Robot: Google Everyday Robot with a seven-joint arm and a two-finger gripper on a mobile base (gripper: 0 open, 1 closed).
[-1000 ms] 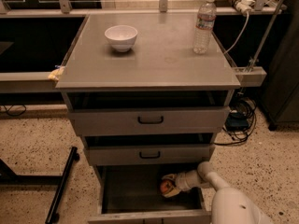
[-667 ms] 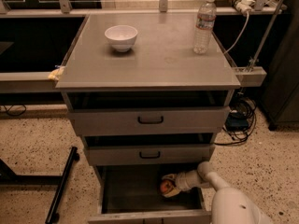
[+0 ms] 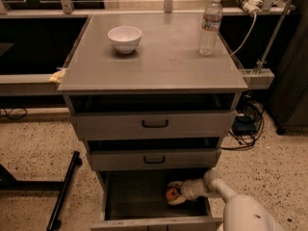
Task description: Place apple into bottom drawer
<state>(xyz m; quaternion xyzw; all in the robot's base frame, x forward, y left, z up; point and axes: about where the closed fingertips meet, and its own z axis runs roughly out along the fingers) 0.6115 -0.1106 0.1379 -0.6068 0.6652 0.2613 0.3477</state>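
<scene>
Change over the last second is negligible: every item occupies the same position as a second ago, and only the arm shows a slight settling. At the left edge of the flat grey metal cabinet top (image 3: 163, 66) a small yellow scrap (image 3: 57, 76) hangs off the corner, and a black tubular stand leg (image 3: 65, 191) lies across the speckled floor below it. A white ceramic bowl (image 3: 124, 37) stands on the left half of the top. Below the top, the two shallow grey drawers with black handles (image 3: 154, 125) are partly pulled out. The deep grey bottom drawer (image 3: 134, 196) stands open with its dark interior exposed. Inside it, toward the right side, sits the small round red-orange apple (image 3: 171, 194), clasped between the pale fingers of the two-finger gripper (image 3: 175, 193), which remains lowered into the drawer cavity. The white robot arm (image 3: 240, 211) enters from the lower right. Whether the apple touches the drawer floor cannot be determined. A clear plastic water bottle (image 3: 210, 25) stands upright near the right rear of the top. Assessment: transport is complete and the lack of movement suggests the release step is due; the remaining actions are opening the fingers and withdrawing upward clear of the middle drawer.
</scene>
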